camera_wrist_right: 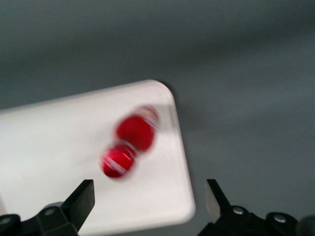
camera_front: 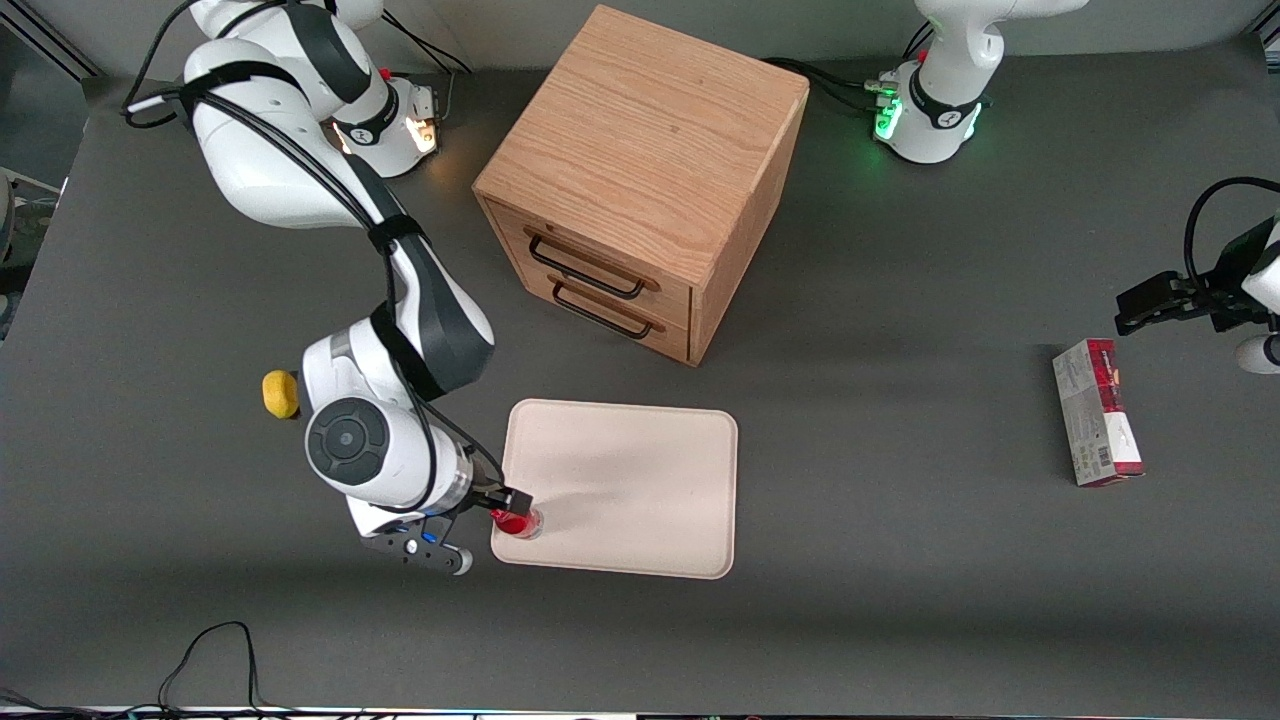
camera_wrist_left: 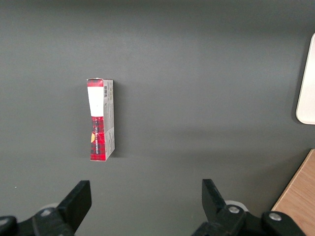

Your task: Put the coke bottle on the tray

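**A:** Checking where we're at, biggest stuff first. We've got the gray table [camera_front: 900, 620] and the wooden drawer cabinet [camera_front: 640, 180] mid-table. The cream tray [camera_front: 640, 480] lies flat, nearer the front camera than the cabinet. The gripper [camera_front: 508, 498] hangs over the tray corner that's near the camera and toward the working arm's end. The red-and-white carton [camera_front: 1097, 412] is way off toward the parked arm's end, so we can ignore it.

**B:** Yep. From the right wrist view, the gripper [camera_wrist_right: 150, 191] is spread wide with nothing between its fingers. The coke bottle [camera_front: 518, 521] looks to be standing upright on the tray [camera_wrist_right: 59, 147], just inside the rim at that corner. The yellow lump [camera_front: 281, 394] sits on the table beside the arm, farther from the camera than the bottle, and it's not in play.

**A:** So we'd call the placing basically done, and what's left is backing out?

**B:** That's our read. The bottle [camera_wrist_right: 129, 142] is slim and close to the rim, so it probably tips easily. In the front view one finger looks just beside it. We'd keep the fingers wide and back away now that they're above the cap. No sideways swing lower down, or we'd nudge it off the edge.
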